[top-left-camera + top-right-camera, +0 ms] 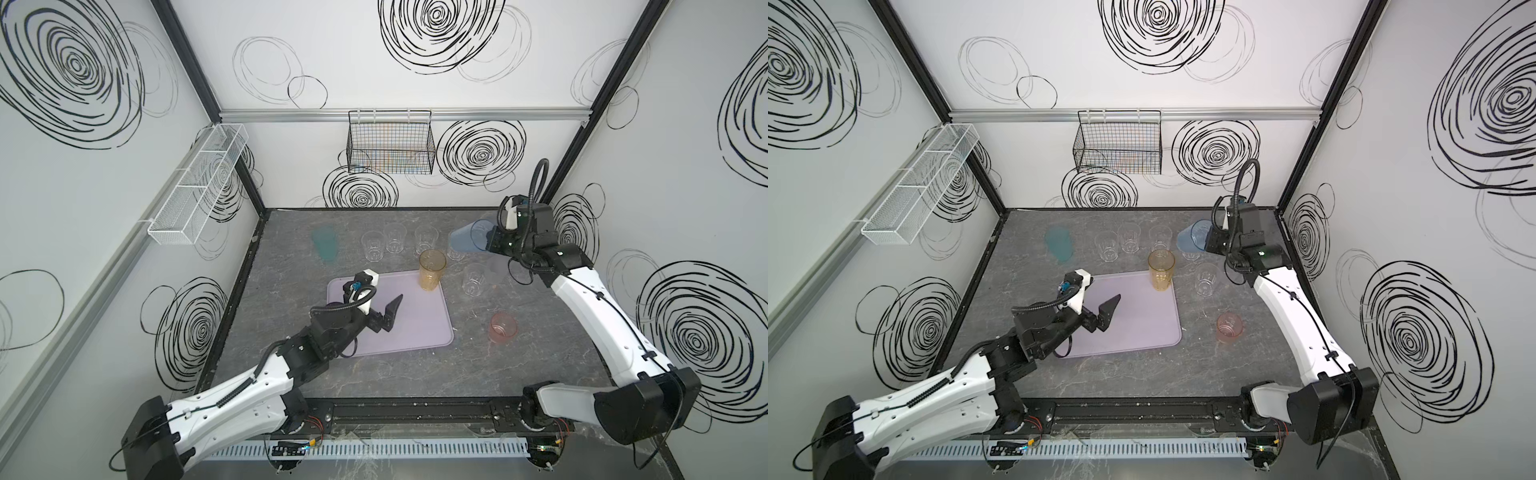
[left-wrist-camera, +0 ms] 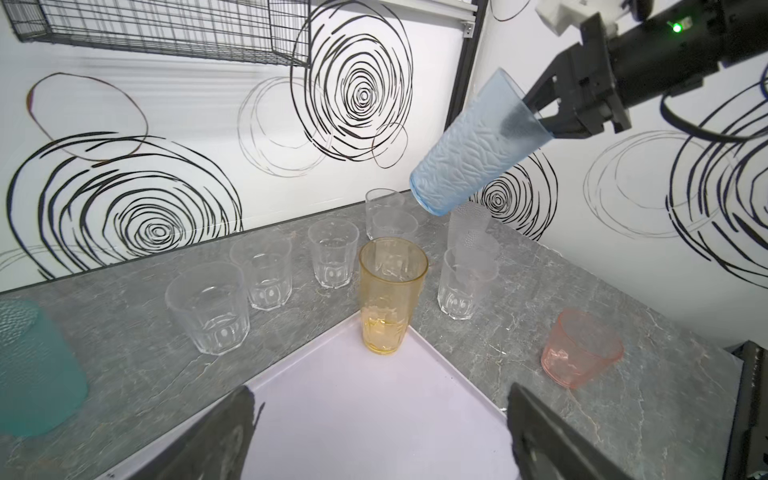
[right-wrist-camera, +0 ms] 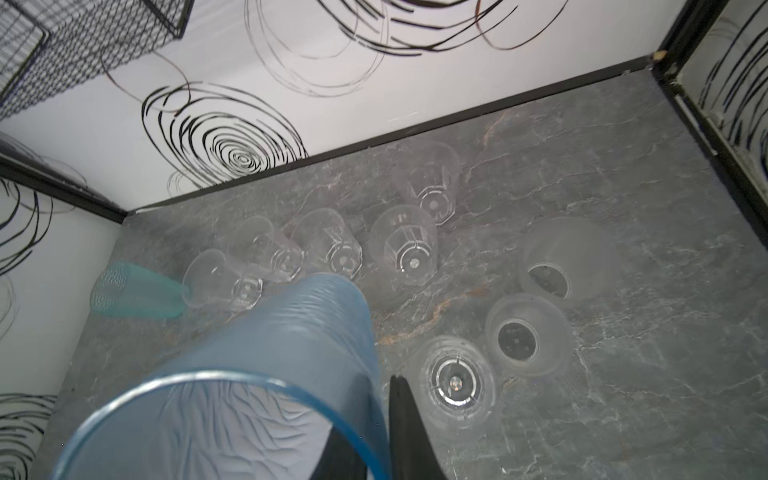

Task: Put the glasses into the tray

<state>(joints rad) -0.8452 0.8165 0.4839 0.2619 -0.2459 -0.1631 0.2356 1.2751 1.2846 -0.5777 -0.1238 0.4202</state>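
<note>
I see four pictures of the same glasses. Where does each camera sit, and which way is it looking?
Top views: twin cameras high at the front, looking down on the table, the tray, the whole left arm and right arm.
Left wrist: low over the tray, facing the back right corner; the open left gripper shows in front.
Right wrist: raised, looking down on clear glasses; the right gripper holds the blue glass.
Shared: both wrist views show the blue glass.
</note>
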